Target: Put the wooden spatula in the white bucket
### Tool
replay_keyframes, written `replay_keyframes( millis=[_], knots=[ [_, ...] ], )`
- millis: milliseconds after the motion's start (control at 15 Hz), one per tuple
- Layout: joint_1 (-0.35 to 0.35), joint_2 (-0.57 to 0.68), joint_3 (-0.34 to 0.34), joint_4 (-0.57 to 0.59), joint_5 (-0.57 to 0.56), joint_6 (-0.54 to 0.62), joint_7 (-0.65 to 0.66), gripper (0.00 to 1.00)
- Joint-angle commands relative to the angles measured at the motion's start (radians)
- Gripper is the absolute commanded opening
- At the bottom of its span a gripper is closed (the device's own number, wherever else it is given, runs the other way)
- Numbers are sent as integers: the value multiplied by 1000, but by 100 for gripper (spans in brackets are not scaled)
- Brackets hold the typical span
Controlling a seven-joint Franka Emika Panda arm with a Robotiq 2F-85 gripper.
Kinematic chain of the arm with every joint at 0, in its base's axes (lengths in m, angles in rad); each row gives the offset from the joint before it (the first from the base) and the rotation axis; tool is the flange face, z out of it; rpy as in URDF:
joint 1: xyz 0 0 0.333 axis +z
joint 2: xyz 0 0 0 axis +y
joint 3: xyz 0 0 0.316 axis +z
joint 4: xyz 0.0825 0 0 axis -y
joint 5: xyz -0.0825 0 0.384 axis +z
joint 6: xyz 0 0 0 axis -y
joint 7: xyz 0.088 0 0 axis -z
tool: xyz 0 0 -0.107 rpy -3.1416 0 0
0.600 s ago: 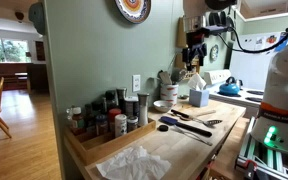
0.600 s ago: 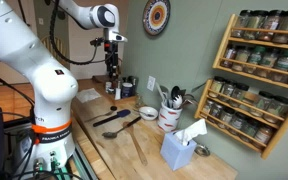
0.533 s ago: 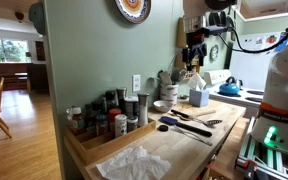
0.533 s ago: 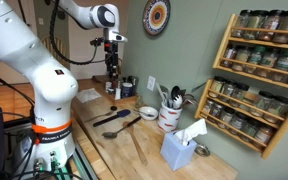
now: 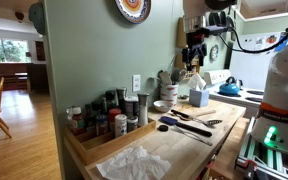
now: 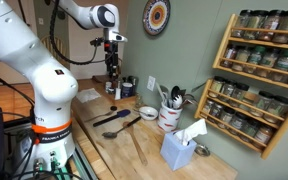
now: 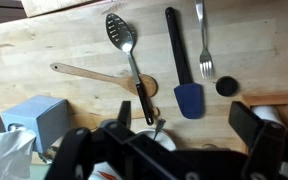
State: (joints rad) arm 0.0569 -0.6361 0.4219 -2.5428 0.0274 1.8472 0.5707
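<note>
The pale wooden counter (image 7: 44, 40) is stretching along a green wall, and the wooden spatula (image 7: 89, 72) is lying flat on it, its blade end crossing the handle of the slotted spoon (image 7: 122, 32) and sitting apart from the white bucket (image 6: 170, 118). Your gripper (image 6: 111, 68) is hanging high over the counter, fingers spread and carrying nothing. You are looking at the approach step, I judge: the next move is calling for a descent over the bare handle, fingers set across it. No writing is showing clearly enough to read.

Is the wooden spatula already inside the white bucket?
No, in the wrist view the wooden spatula lies flat on the wooden counter, and the white bucket stands apart from it.
</note>
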Motion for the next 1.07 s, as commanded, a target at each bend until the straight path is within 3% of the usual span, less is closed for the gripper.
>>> replay_keyframes(
  millis=[0,200,400,667,1000],
  knots=[
    [26,7,-22,1,-15,-1,13,100],
    [26,7,-22,1,-15,-1,13,100],
    [-13,42,-86,-9,35,85,49,100],
    [-55,73,-208,-77,98,225,46,100],
    [-134,80,-270,-238,128,458,139,100]
  ],
)
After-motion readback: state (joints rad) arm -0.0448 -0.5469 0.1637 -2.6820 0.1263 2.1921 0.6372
